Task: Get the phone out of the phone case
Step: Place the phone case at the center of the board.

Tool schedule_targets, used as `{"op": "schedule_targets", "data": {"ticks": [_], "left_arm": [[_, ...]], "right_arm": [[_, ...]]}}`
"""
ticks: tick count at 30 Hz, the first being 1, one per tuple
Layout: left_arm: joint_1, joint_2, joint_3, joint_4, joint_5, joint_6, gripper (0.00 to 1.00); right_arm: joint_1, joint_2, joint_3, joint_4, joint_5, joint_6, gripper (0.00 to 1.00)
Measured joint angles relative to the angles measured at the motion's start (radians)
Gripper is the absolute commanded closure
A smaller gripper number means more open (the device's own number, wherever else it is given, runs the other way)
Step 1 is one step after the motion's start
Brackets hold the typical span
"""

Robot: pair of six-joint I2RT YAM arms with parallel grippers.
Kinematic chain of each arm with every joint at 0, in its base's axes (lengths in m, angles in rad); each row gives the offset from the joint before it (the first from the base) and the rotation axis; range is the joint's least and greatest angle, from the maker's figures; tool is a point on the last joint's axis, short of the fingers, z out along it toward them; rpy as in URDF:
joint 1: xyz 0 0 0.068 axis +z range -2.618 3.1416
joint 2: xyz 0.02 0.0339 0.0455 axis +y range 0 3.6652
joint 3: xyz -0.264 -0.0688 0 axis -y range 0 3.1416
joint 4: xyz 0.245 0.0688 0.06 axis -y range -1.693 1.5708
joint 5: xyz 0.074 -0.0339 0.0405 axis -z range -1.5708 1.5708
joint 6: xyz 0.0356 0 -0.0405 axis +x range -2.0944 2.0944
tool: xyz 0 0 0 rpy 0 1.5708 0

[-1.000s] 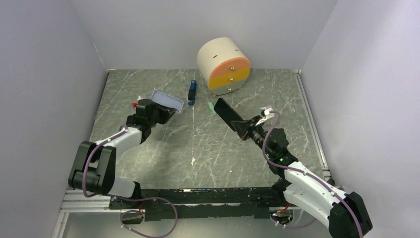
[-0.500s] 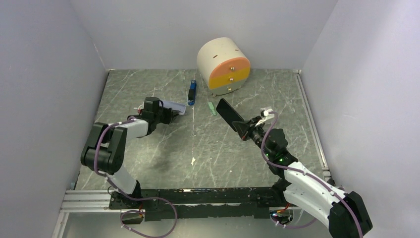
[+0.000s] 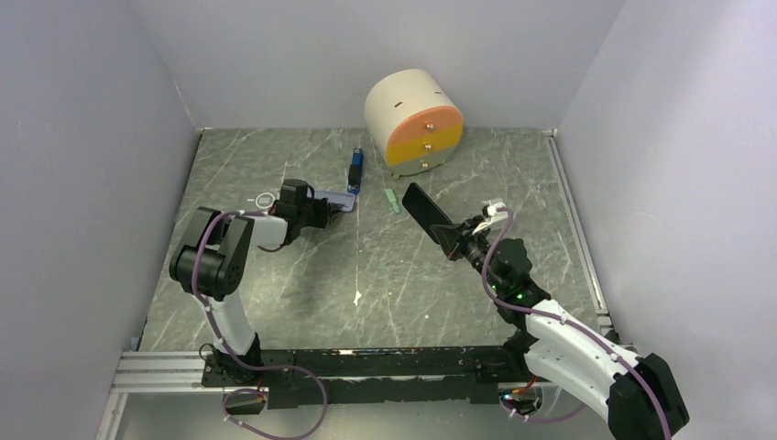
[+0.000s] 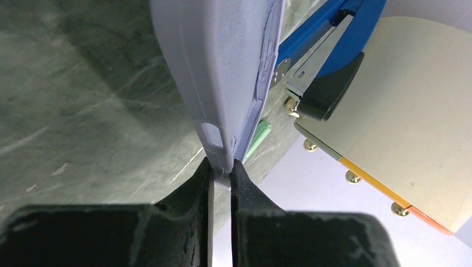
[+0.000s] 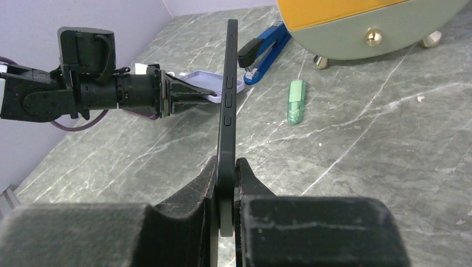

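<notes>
The table (image 3: 275,302) carries both arms' work, with a drawer box (image 3: 414,119) at the back. The phone (image 3: 421,211) is already out and held clear of the table. The right gripper (image 5: 225,169) is clamped on its near end, and its long axis runs from the fingers toward the back left. The case (image 3: 337,199) lies well left of it. The left gripper (image 4: 221,169) pinches its near rim, and its length points toward the stapler (image 3: 355,171). Whether it touches the table I cannot tell. Each arm is nearest its own piece, so setting them down looks like what remains.
</notes>
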Motion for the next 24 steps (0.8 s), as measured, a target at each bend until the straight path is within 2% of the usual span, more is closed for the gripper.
{"op": "schedule_targets", "data": {"ticks": [14,24], "left_arm": [[-0.009,0.002,-0.036,0.05,-0.045,-0.097,0.92],[-0.008,0.003,-0.065,0.067,-0.061,-0.113,0.69]], "right_arm": [[0.0,0.0,-0.002,-0.001,0.003,-0.002,1.0],[0.0,0.0,-0.002,-0.001,0.003,-0.002,1.0]]}}
